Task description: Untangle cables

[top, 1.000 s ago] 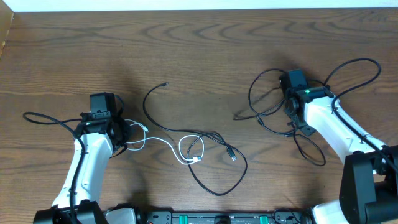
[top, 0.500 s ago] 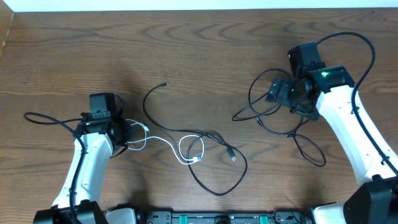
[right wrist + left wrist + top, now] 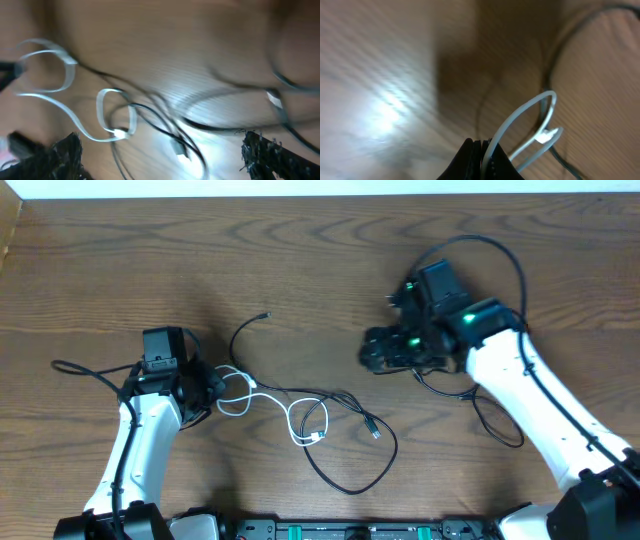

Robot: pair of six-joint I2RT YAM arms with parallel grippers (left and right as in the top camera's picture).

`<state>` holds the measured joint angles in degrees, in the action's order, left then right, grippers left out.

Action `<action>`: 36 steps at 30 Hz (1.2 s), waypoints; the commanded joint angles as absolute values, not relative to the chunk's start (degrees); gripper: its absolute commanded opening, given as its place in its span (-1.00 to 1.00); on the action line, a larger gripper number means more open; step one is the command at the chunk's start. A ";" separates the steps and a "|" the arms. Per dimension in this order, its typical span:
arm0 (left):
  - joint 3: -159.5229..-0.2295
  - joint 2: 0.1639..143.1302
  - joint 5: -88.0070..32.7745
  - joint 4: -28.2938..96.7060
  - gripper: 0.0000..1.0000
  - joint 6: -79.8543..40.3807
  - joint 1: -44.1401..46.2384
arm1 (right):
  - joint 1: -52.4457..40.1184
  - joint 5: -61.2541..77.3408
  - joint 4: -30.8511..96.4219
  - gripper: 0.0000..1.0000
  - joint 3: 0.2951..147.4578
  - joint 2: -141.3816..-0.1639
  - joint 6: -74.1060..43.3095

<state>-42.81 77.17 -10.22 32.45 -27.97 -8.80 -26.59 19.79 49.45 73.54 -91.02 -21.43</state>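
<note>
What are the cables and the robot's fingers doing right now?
white cable, pinched by the left fingers, looped across the black cable.
black cable, lying loose, held by nothing, crossed with the white cable.
left fingers, shut on the white cable.
right fingers, open, holding nothing.

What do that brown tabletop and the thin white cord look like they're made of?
Brown tabletop: wood or wood-look laminate, matte, with streaky grain; I can't tell which. Thin white cord: probably a soft plastic or rubber sheath, smooth and slightly shiny, since it curls into loose loops.
</note>
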 commanded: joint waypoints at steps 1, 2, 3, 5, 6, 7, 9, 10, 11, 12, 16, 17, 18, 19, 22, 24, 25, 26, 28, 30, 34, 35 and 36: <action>-42.37 77.47 -19.86 31.94 -0.82 -21.96 -9.04 | -31.14 23.75 45.39 0.98 72.51 -91.09 -17.54; -42.37 77.47 -21.58 31.94 -0.82 -21.15 -9.04 | -32.49 22.59 43.35 0.96 72.20 -91.09 -17.54; -42.37 77.47 -23.44 31.94 -0.82 -19.94 -9.04 | -34.09 20.62 41.36 0.92 72.07 -91.09 -17.76; -42.37 77.47 -25.41 31.94 -0.83 -18.52 -9.06 | -35.66 19.81 39.20 0.92 72.07 -91.09 -17.72; -42.37 77.47 -26.70 31.90 -0.83 -17.58 -9.06 | -36.60 19.86 37.85 0.92 72.07 -91.09 -17.74; -42.37 77.47 -27.66 31.83 -0.84 -17.12 -9.04 | -37.41 19.88 36.73 0.92 72.07 -91.09 -17.74; -42.37 77.47 -28.10 31.77 -0.85 -16.71 -9.04 | -39.38 19.86 34.54 0.89 72.03 -91.42 -17.72; -42.37 77.47 -28.08 31.75 -0.83 -16.71 -9.06 | -40.38 19.84 33.54 0.89 72.03 -91.61 -17.72; -42.37 77.47 -28.10 31.75 -0.84 -16.71 -9.04 | -41.67 19.77 32.03 0.87 72.01 -92.18 -17.72; -42.37 77.47 -28.10 31.77 -0.84 -16.69 -9.06 | -42.54 19.46 30.98 0.86 72.01 -92.64 -17.69; -42.37 77.47 -27.97 31.75 -0.84 -15.81 -9.04 | -45.71 13.89 26.41 0.72 71.99 -95.42 -17.72; -42.37 77.47 -27.79 31.75 -0.84 -15.44 -9.06 | -46.28 11.70 25.43 0.71 71.99 -96.23 -17.72; -42.37 77.47 -27.22 31.73 -0.83 -15.20 -9.06 | -46.94 9.34 24.21 0.78 71.99 -97.34 -17.72; -42.37 77.47 -26.70 31.75 -0.84 -15.20 -9.04 | -47.20 9.04 23.75 0.99 71.99 -97.82 -17.72; -42.37 77.47 -24.36 31.79 -0.83 -15.20 -9.04 | -48.01 9.13 21.56 0.94 71.99 -99.09 -17.72; -42.37 77.47 -23.94 31.79 -0.84 -15.20 -9.04 | -48.14 9.13 19.88 0.87 71.99 -99.39 -16.19; -42.37 77.47 -23.94 31.77 -0.84 -15.20 -9.04 | -48.14 9.13 19.09 0.78 71.99 -99.66 -13.39; -42.37 77.47 -23.94 31.77 -0.84 -15.03 -9.04 | -48.14 9.13 18.57 0.73 71.99 -100.14 -11.20; -42.37 77.47 -23.94 31.75 -0.84 -14.98 -9.04 | -48.16 9.82 17.47 0.73 71.99 -101.43 -7.03; -42.37 77.47 -23.94 31.73 -0.84 -14.72 -9.04 | -48.25 12.56 16.36 0.76 71.99 -102.87 -3.97; -42.37 77.47 -23.92 31.75 -0.84 -14.57 -9.04 | -48.42 20.12 12.19 0.76 71.99 -107.87 0.14; -42.37 77.47 -23.92 31.75 -0.83 -14.55 -9.04 | -48.42 20.12 11.51 0.76 71.99 -108.68 0.12; -42.37 77.47 -23.94 31.75 -0.84 -14.57 -9.04 | -48.45 20.12 10.76 0.77 71.99 -109.75 0.12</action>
<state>-42.81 77.17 -24.67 31.75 -15.99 -8.80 -47.88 16.14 12.05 72.12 -106.48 -3.92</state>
